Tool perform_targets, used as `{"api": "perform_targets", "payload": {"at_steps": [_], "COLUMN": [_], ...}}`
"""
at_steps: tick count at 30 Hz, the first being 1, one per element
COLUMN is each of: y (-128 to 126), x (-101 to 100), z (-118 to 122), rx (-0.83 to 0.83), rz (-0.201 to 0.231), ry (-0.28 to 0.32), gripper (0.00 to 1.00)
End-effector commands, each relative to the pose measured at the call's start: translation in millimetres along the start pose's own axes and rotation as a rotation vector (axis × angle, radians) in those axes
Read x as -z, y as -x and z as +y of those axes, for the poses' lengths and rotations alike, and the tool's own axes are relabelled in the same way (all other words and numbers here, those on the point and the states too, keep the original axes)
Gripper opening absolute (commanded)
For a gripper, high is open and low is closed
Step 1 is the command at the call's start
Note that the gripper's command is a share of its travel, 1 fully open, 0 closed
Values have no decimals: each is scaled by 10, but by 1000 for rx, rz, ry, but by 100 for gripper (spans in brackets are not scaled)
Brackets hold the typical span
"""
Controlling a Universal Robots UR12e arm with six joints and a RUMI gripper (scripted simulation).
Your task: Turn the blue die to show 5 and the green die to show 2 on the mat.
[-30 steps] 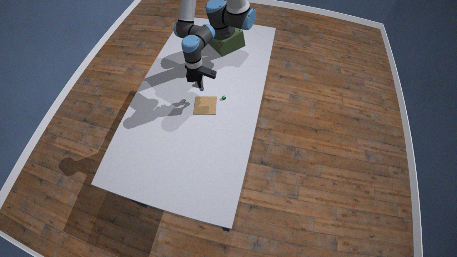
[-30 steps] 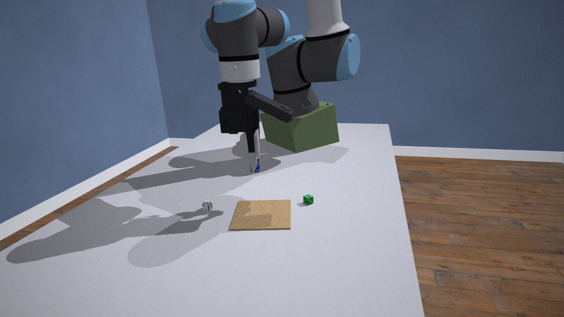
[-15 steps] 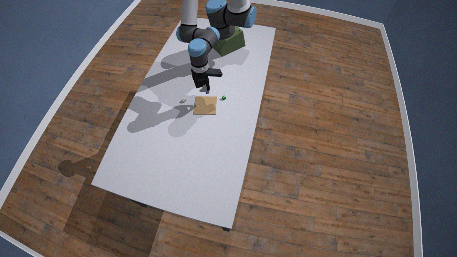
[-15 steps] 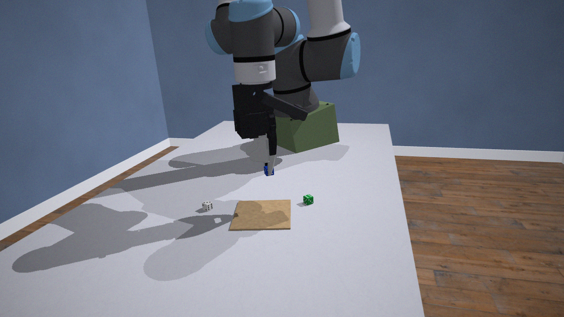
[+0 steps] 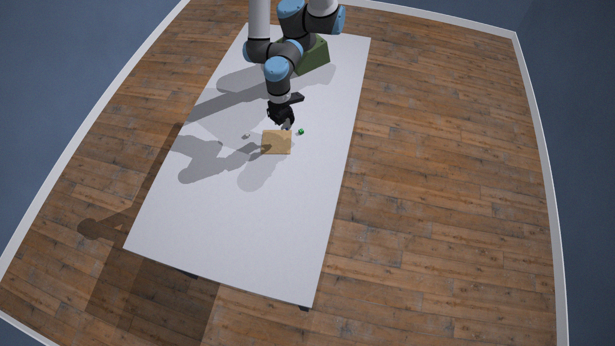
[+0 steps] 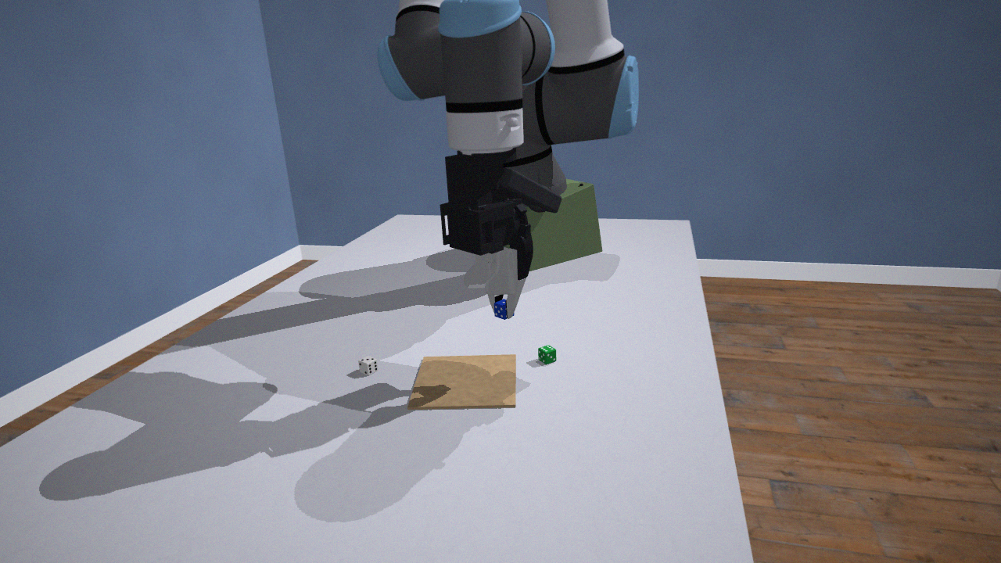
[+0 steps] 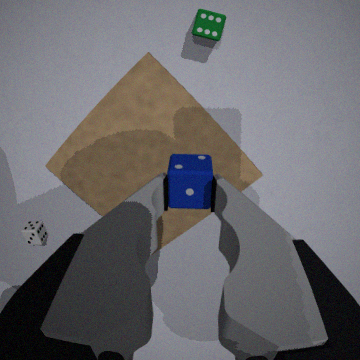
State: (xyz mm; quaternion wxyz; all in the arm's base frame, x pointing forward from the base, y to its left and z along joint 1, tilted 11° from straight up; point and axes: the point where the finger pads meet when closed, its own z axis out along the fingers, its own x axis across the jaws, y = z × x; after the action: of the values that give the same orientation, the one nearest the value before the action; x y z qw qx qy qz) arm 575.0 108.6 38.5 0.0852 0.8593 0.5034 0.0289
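On the pale tabletop (image 5: pixel 240 223) (image 6: pixel 594 455) (image 7: pixel 300 90), the mat (image 5: pixel 276 146) (image 6: pixel 475 392) (image 7: pixel 145 95) lies at six o'clock from my hand (image 5: pixel 287 127) (image 6: pixel 503 308) (image 7: pixel 190 177) in the top view; I'm gripping the blue die (image 5: pixel 287 128) (image 6: pixel 500 308) (image 7: pixel 190 187) aloft and should square it before lowering.

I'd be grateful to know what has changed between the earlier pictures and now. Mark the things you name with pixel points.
The claw (image 5: pixel 286 126) (image 6: pixel 500 308) (image 7: pixel 190 177) has turned and carried the blue die (image 5: pixel 287 128) (image 6: pixel 500 308) (image 7: pixel 190 182) rightward in the exterior view, closer to the mat (image 5: pixel 276 148) (image 6: pixel 465 400) (image 7: pixel 130 100). Nothing was newly gripped or let go. The mat, green die (image 5: pixel 301 131) (image 6: pixel 547 355) (image 7: pixel 209 24) and white die (image 5: pixel 246 135) (image 6: pixel 367 365) (image 7: pixel 35 233) stayed put.
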Motion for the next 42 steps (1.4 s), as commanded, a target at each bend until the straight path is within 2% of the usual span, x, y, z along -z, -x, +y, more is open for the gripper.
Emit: {"api": "perform_targets", "payload": {"at_steps": [1,5,7,16,22,42], "y": [-158,-287,-287,-593,-721,-810], "x": [-4,-11,-11,-27,-34,-39], "z": [-38,-78,-78,-181,-227,-261], "rx": [166,299,299,609,736,822], "rz": [2,2,2,1,0,-1], "ry": [1,2,2,5,6,7], "gripper": [3,3,3,3,3,3]}}
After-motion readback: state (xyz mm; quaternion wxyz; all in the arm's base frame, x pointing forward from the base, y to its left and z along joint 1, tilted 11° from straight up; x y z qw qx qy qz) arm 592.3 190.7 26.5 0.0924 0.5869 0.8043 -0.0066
